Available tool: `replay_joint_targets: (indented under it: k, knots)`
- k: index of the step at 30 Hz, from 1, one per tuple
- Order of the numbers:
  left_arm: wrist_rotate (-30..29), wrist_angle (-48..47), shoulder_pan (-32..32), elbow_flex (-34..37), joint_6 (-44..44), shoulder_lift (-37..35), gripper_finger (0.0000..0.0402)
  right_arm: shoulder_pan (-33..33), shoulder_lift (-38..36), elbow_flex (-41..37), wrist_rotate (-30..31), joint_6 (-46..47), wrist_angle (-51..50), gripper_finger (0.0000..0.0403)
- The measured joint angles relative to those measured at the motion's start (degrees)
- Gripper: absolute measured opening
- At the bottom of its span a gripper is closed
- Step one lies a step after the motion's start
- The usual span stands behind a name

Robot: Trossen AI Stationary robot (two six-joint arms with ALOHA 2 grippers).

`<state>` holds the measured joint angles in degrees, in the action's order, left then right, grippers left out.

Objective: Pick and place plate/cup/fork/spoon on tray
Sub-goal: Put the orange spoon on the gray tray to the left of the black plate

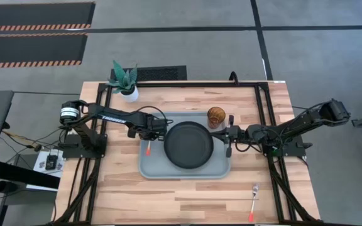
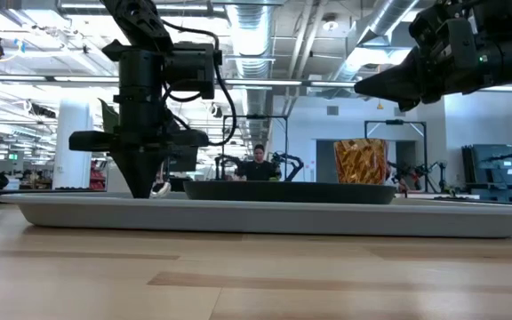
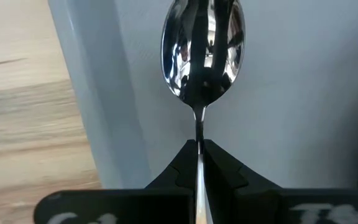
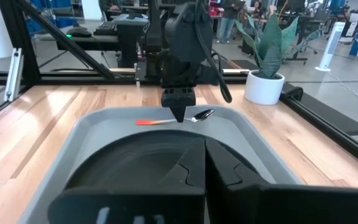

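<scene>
On tray: plate centred, cup at far right corner. Left gripper points straight down, fingers clamped on spoon laid on tray's left side. Spoon placement underway; next, release and lift clear. Right gripper hovers at plate's edge, closed, empty. Fork waits on table.

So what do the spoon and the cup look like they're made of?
The spoon: polished metal head, since it mirrors its surroundings; the thin red-orange handle looks like plastic, though that is uncertain. The cup: amber translucent glass or plastic, patterned, with light showing through it.
</scene>
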<state>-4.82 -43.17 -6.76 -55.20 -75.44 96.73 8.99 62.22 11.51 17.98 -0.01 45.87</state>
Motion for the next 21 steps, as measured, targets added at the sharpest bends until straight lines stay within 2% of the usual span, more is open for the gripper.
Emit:
replay_joint_targets:
  k: [17, 21]
  knots:
    - [-0.6, -1.5, 0.0, 0.0, -2.2, 0.0, 0.0000, 0.0, 0.0, 0.0, 0.0, -0.5, -0.2, 0.0009]
    - [-0.6, -1.5, 0.0, 0.0, -2.2, 0.0, 0.0013, 0.0, 0.0, 0.0, 0.0, -0.5, -0.2, 0.0010]
